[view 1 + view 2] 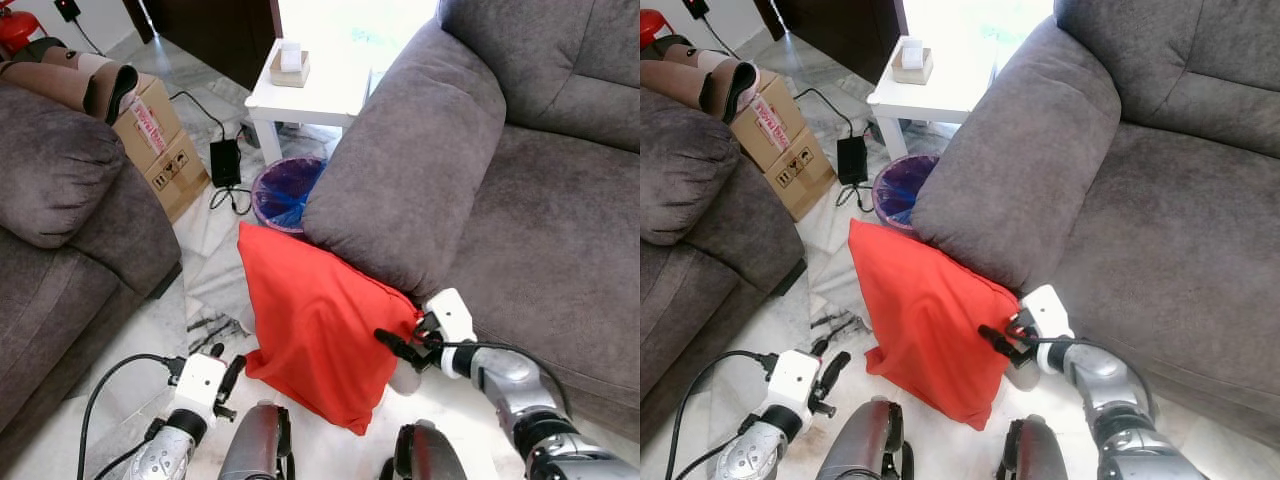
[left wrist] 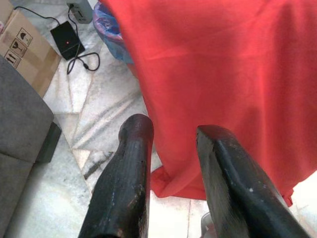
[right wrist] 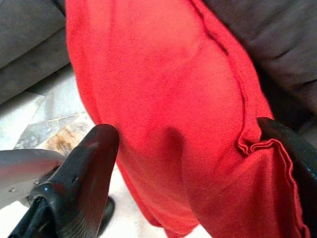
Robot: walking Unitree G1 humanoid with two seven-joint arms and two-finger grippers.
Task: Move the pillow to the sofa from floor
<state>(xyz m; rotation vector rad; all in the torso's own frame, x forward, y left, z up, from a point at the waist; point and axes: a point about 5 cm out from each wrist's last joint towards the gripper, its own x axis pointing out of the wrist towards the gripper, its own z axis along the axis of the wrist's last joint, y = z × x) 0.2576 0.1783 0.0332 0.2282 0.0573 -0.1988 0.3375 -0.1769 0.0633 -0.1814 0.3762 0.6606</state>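
Right arm's reaching in low from the sofa side, right gripper (image 1: 400, 347) spread wide around the edge of the red pillow (image 1: 315, 325), one finger against its seam. The pillow stands on the marble floor (image 1: 205, 290), leaning on the grey sofa's (image 1: 520, 200) armrest. Left gripper (image 1: 228, 380) sits just short of the pillow, fingers parted, holding nothing.

Bright daylight, overexposed top glare
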